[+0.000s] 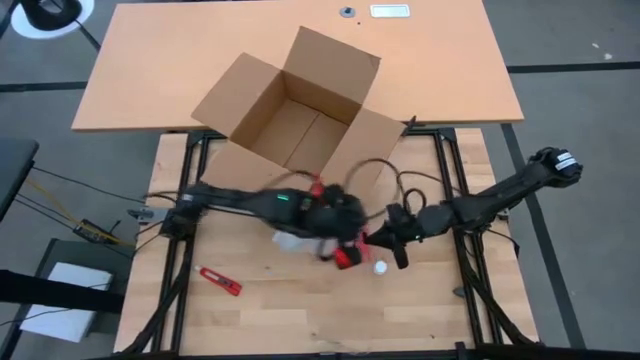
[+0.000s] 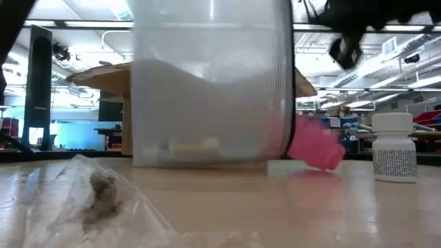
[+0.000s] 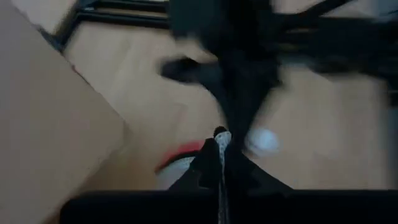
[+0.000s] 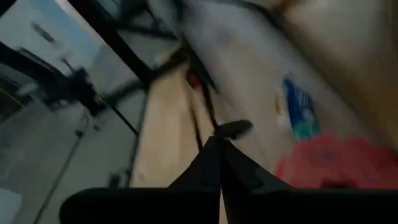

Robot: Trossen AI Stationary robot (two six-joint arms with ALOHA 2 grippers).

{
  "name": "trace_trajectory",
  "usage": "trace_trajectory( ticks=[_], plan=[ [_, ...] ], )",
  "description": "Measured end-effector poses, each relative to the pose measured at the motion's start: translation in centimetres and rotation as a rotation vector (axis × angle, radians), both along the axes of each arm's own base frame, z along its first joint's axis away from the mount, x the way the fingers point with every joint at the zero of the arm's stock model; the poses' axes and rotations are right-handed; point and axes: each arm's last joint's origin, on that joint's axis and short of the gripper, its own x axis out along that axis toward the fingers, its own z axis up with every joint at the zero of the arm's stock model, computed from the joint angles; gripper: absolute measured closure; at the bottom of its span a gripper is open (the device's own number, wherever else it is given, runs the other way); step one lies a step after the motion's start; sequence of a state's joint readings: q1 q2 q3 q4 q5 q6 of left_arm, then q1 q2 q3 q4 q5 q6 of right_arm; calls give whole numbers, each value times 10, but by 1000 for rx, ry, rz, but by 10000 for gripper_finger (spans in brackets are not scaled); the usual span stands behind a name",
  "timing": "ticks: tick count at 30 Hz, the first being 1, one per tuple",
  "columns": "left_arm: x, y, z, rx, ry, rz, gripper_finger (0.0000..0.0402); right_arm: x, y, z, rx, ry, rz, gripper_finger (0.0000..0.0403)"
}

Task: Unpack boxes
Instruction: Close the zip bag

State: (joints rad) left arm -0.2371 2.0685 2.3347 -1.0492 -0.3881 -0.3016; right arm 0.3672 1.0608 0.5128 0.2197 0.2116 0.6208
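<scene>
The open brown cardboard box (image 1: 290, 110) stands at the table's far middle, flaps spread. Just in front of it my left gripper (image 3: 221, 146) is shut on a clear plastic bag (image 2: 207, 89), which reaches up past the top of the low view and has a white item in its bottom. Beside the bag lie a red-pink packet (image 2: 317, 148) and a white bottle (image 2: 394, 148). My right gripper (image 4: 219, 144) is shut with nothing in it, just right of the left one (image 1: 400, 245) and above the bottle. My left gripper pinches a thin pale film of the bag (image 3: 221, 180) between its two shut fingers, slanting down from the table's left. The bag hangs below them, its bottom end (image 2: 207, 160) at the table top. One layer or several, I cannot tell.
A second crumpled clear bag (image 2: 89, 193) lies close to the low camera. A red utility knife (image 1: 220, 282) lies near the table's front left. An orange tabletop (image 1: 450, 60) lies beyond the box. The near right of the wooden table (image 1: 440, 310) is bare.
</scene>
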Motion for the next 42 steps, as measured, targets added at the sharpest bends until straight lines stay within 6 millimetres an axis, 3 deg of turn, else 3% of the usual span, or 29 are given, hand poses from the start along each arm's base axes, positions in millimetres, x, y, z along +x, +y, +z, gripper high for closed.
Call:
trace_trajectory(
  ticks=[4, 11, 16, 19, 24, 29, 42],
  plan=[
    [-52, -3, 43, -66, -39, -1, 397, 6, 0, 34, -43, -112, 21, 403],
    [-87, -14, 47, -90, -47, 24, 397, 14, -6, 81, -193, -126, 69, 403],
    [-81, -21, 26, -62, -38, 58, 397, 15, -9, 102, -272, -96, 108, 403],
    [-72, -23, 29, -68, -129, 36, 397, 14, -11, 119, -272, -148, 102, 403],
    [-68, -19, 52, -49, -273, 1, 397, 14, -11, 133, -279, -190, 100, 403],
    [-76, -15, 85, -42, -394, -23, 397, 12, -10, 146, -270, -234, 107, 403],
    [-101, -9, 146, -89, -635, -162, 397, -5, -14, 221, -310, -496, 132, 402]
  ],
)
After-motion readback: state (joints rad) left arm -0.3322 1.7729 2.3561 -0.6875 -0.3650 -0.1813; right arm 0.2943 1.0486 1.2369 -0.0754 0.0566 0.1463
